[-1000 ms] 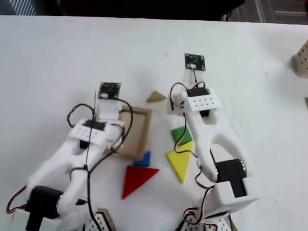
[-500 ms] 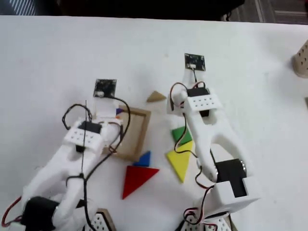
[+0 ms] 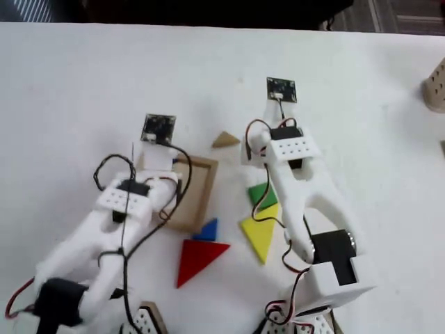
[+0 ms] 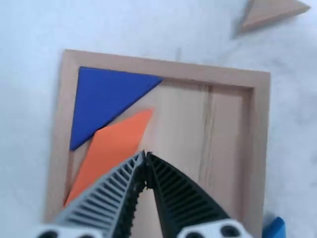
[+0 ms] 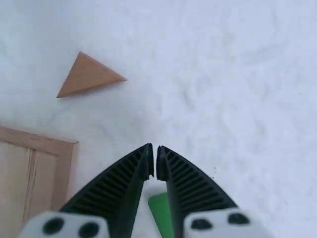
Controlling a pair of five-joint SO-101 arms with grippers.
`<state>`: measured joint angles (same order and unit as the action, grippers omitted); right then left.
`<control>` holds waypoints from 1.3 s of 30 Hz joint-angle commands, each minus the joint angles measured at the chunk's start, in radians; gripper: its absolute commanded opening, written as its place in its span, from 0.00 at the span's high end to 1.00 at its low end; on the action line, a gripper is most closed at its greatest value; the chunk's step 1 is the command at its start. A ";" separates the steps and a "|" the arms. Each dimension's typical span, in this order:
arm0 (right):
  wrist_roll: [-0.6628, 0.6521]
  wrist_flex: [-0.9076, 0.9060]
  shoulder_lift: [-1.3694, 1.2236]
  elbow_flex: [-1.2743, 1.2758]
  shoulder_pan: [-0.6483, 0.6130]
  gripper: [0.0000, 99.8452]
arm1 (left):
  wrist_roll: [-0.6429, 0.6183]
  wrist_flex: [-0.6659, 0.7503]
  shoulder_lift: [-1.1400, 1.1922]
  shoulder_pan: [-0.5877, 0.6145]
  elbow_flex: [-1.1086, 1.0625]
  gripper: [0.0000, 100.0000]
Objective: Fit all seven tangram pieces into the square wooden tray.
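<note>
The square wooden tray [image 4: 261,129] [image 3: 206,182] lies under my left arm. Inside it a blue triangle [image 4: 104,98] fills one corner and an orange piece [image 4: 110,148] lies against it. My left gripper [image 4: 144,163] hovers shut over the orange piece's edge, holding nothing. A plain wooden triangle [image 3: 224,140] [image 5: 86,75] [image 4: 270,12] rests just beyond the tray. My right gripper [image 5: 153,157] is shut and empty above the table, with the green piece [image 5: 161,208] [image 3: 261,193] just behind its tips. A yellow triangle [image 3: 259,233], a red triangle [image 3: 196,257] and a small blue piece [image 3: 207,230] lie near the tray.
Both white arms stretch from the near edge over the middle of the white table. A perforated wooden block [image 3: 436,87] stands at the far right edge. Open table surface extends to the left and far side.
My left arm swung slightly left and back again over the tray, ending near its earlier position. The right arm and the loose pieces have not moved.
</note>
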<state>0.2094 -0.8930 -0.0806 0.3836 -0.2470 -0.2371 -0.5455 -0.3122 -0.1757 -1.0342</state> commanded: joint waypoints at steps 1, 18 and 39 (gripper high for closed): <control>-0.012 0.008 0.005 -0.006 -0.007 0.98 | 0.018 0.023 0.111 0.058 0.112 0.98; -0.012 0.010 0.004 -0.006 -0.007 0.98 | 0.020 -0.112 0.124 0.185 0.173 0.98; -0.012 -0.157 0.134 0.041 -0.077 0.98 | 0.196 -0.126 -0.378 0.186 -0.055 0.98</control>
<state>0.2094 -1.0326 -0.0315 0.4112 -0.2931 -0.0514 -0.6697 -0.6513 -0.0023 -1.1032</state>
